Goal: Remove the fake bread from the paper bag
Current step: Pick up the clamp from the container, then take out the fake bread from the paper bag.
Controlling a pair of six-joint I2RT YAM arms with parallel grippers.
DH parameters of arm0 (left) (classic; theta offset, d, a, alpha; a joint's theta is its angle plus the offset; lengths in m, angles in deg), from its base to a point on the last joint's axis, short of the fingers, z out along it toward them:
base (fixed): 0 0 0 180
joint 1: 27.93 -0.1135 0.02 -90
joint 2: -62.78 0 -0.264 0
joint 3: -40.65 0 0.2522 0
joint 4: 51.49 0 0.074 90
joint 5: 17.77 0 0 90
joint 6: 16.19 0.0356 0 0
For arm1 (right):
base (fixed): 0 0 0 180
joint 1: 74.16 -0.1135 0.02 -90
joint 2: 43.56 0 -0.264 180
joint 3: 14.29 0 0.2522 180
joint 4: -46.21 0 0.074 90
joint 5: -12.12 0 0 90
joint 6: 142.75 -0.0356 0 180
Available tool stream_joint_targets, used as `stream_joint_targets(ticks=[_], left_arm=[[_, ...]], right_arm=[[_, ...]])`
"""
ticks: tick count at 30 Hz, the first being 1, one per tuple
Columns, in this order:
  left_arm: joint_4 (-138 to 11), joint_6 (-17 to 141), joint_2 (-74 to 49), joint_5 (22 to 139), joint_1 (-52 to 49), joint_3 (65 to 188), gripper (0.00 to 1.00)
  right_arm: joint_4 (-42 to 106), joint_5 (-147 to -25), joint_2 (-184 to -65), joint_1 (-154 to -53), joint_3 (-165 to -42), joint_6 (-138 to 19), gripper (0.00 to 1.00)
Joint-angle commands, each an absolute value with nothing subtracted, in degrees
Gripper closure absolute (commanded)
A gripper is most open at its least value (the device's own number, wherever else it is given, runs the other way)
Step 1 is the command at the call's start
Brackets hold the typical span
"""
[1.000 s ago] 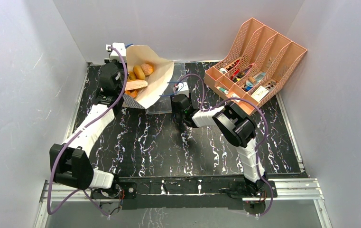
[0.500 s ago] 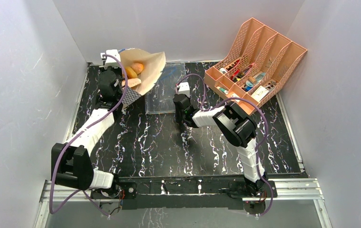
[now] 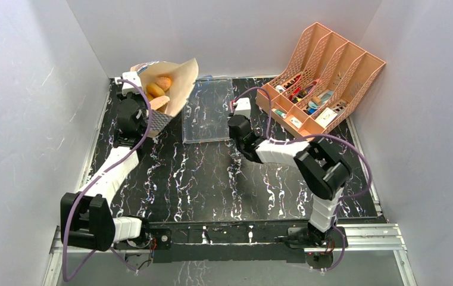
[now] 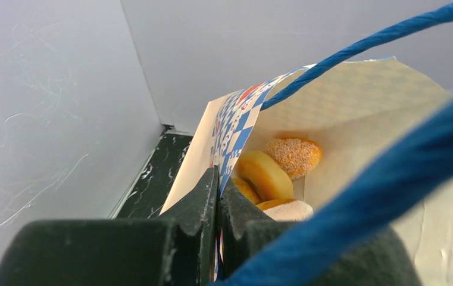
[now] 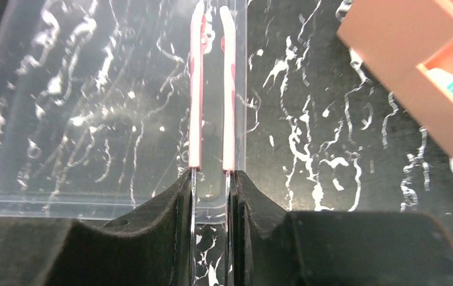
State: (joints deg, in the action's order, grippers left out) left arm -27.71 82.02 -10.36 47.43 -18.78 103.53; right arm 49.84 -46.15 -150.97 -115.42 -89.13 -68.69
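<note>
The paper bag [image 3: 179, 80] stands tilted at the back left corner, its mouth open to the camera. Several pieces of fake bread [image 3: 158, 90] lie inside. My left gripper [image 3: 142, 89] is shut on the bag's checkered rim; in the left wrist view [image 4: 219, 185] the paper sits between the closed fingers. That view shows a ring donut [image 4: 265, 173], a sugared bun [image 4: 295, 155] and a pale-faced loaf [image 4: 289, 210] in the bag [image 4: 355, 95]. My right gripper [image 3: 232, 124] [image 5: 212, 176] is shut on pink-tipped tongs [image 5: 196, 89], held over the near right corner of the clear tray.
The clear plastic tray [image 3: 207, 113] [image 5: 93, 119] lies between the bag and the right gripper. A pink lattice file organizer [image 3: 322, 77] [image 5: 426, 71] holding small items stands at the back right. A blue cord handle [image 4: 361, 44] crosses the left wrist view. Walls close in left, back and right.
My left gripper has pulled the bag slightly left and toward the front. My right gripper has shifted right, to the tray's right edge.
</note>
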Motion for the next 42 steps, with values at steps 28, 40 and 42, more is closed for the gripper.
stream_joint_targets(ticks=[28,40,42], left_arm=[[-30.49,72.02,-4.66,69.67,-16.36,103.77,1.0],[-28.04,73.21,-1.75,69.02,-12.3,97.66,1.0],[-29.56,73.15,0.27,68.72,-10.47,97.0,1.0]], right_arm=[[24.39,-49.36,-111.52,-129.7,-88.29,-73.57,0.76],[19.3,-48.98,-116.96,-142.37,-93.21,-81.76,0.77],[17.54,-49.34,-120.34,-143.23,-95.48,-81.98,0.76]])
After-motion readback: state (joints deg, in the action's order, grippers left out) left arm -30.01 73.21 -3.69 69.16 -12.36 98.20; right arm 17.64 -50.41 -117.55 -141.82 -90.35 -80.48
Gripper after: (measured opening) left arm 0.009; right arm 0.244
